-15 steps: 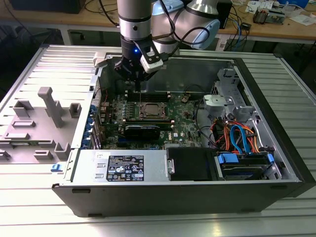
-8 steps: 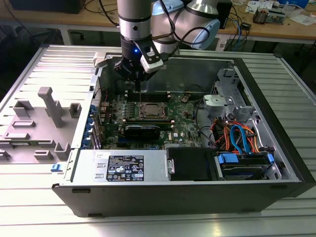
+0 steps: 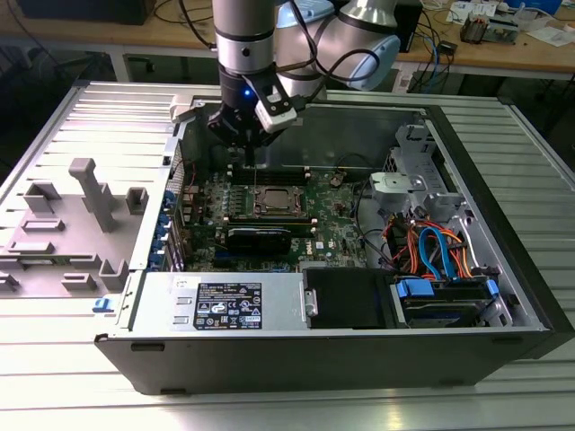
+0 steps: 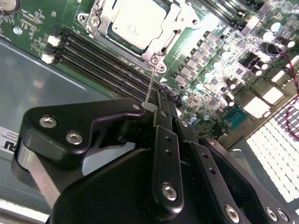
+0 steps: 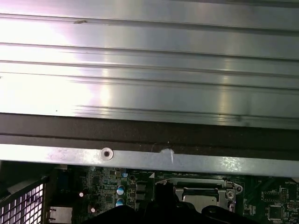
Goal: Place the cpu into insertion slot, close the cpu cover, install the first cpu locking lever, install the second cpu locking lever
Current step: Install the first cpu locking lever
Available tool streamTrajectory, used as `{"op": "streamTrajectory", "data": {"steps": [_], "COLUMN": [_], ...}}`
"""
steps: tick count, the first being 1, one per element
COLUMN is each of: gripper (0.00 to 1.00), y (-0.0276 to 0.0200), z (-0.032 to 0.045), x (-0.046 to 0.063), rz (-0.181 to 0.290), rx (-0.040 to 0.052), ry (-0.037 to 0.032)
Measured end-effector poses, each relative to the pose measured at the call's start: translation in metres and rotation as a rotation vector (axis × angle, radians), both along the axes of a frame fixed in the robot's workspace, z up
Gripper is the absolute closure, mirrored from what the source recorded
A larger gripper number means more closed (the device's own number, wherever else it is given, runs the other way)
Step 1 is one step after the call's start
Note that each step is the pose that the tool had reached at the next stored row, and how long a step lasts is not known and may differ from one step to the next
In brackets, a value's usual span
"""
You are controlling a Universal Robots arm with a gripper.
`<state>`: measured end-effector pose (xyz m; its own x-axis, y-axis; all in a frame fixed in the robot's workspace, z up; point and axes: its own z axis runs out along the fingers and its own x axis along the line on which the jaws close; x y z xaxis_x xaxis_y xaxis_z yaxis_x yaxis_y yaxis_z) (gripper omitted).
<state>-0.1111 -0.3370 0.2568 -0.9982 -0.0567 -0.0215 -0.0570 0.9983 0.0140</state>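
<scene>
Tool on a robot arm hangs inside an open computer case. Its black fingers are shut on nothing and touch the free end of a thin wire lever, as the second wrist view shows. The lever runs from the fingertips to a screwed corner of the cover, which lies flat as a metal frame around the cpu. The cpu, dull silver top up, sits in the slot near the middle of the green board. In the exterior view the tool is near the slot, on its far side, above the board. Long black memory slots run between the slot and the fingertips. In the first wrist view the cpu and its frame show past the dark tool body, below the case's rim and the ribbed metal worktop that carries the case. Orange and blue cables crowd the case at the exterior view's right, and a labelled power supply lies along its near side. Grey fixtures stand on the worktop at the exterior view's left, well apart from the tool.
</scene>
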Motion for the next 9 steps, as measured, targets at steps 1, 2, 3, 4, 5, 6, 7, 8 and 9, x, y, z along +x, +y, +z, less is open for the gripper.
{"op": "streamTrajectory", "data": {"steps": [1,2,3,4,5,6,7,8,9], "gripper": [0.89,0.89,0.89,0.89,0.89,0.89,0.89,0.89,0.89], "y": [0.0003,0.0004,0.0004,0.0004,0.0004,0.0004,0.0004,0.0004,0.0004], "z": [-0.0013,-0.0019,-0.0020,-0.0020,-0.0022,-0.0025,-0.0029,-0.0043,-0.0060], "x": [0.001,0.003,0.006,0.008,0.010,0.012,0.014,0.019,0.022], "rz": [0.000,0.000,0.000,0.000,0.000,0.000,0.000,0.000,0.000], "rx": [-0.0001,-0.0002,-0.0002,-0.0003,-0.0002,-0.0002,-0.0003,-0.0001,-0.0003], "ry": [0.0001,0.0002,0.0003,0.0003,0.0002,0.0002,0.0002,0.0002,0.0002]}}
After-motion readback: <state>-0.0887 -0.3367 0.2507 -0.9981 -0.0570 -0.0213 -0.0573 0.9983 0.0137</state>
